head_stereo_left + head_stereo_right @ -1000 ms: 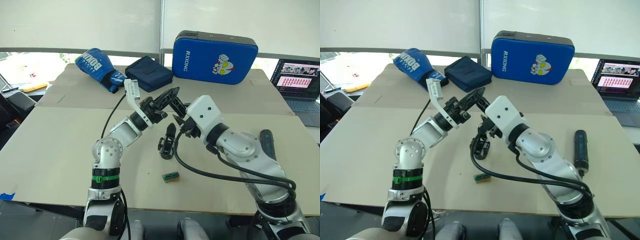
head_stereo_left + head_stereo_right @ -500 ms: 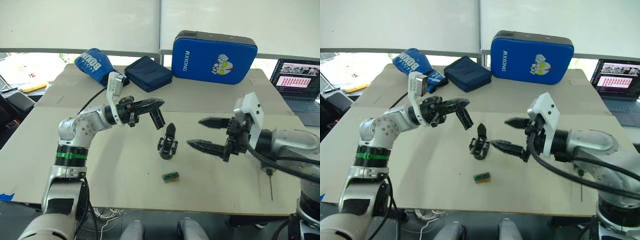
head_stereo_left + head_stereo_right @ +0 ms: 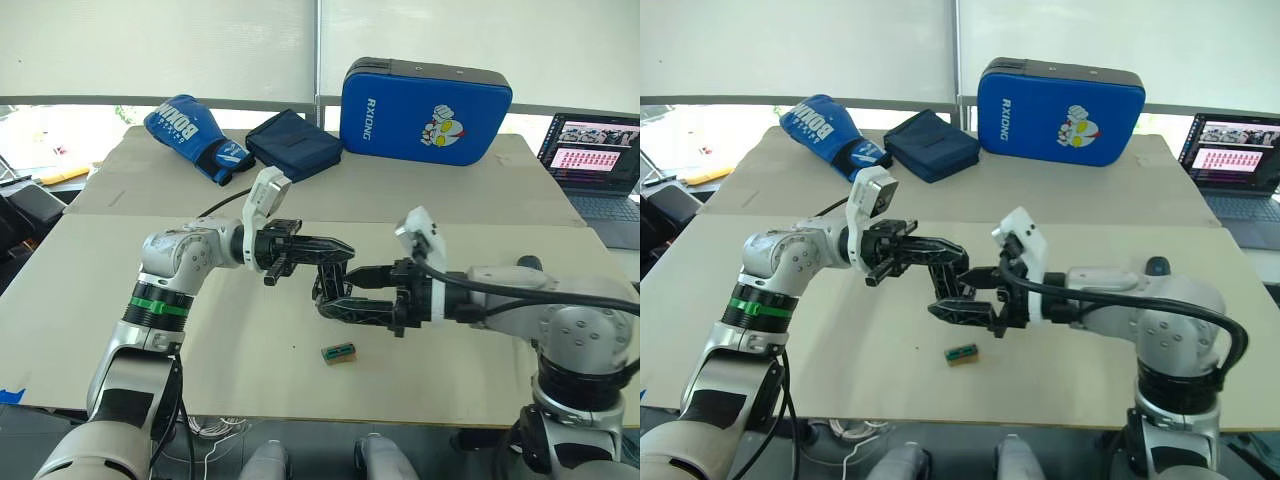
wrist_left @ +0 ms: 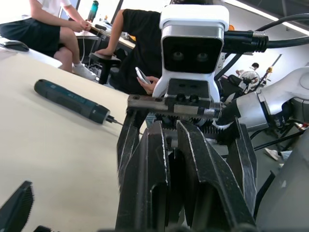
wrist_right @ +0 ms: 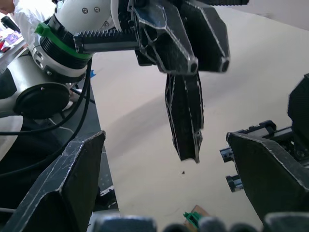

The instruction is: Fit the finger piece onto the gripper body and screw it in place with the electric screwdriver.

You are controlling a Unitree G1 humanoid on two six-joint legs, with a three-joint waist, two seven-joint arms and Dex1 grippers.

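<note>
Eye views: the left gripper (image 3: 335, 255) grips the finger piece (image 3: 947, 262) above the body (image 3: 333, 296); the right gripper (image 3: 345, 290), fingers wide apart, flanks that piece. It should clamp squarely before seating. Half a second ago both arms stood apart.

Left wrist view: the screwdriver (image 4: 72, 101) lies on the table.

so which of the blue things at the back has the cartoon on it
The big rectangular blue pad marked RXIONG, standing on the right. The boxing glove carries only lettering, and the dark navy pouch between them is plain.
</note>
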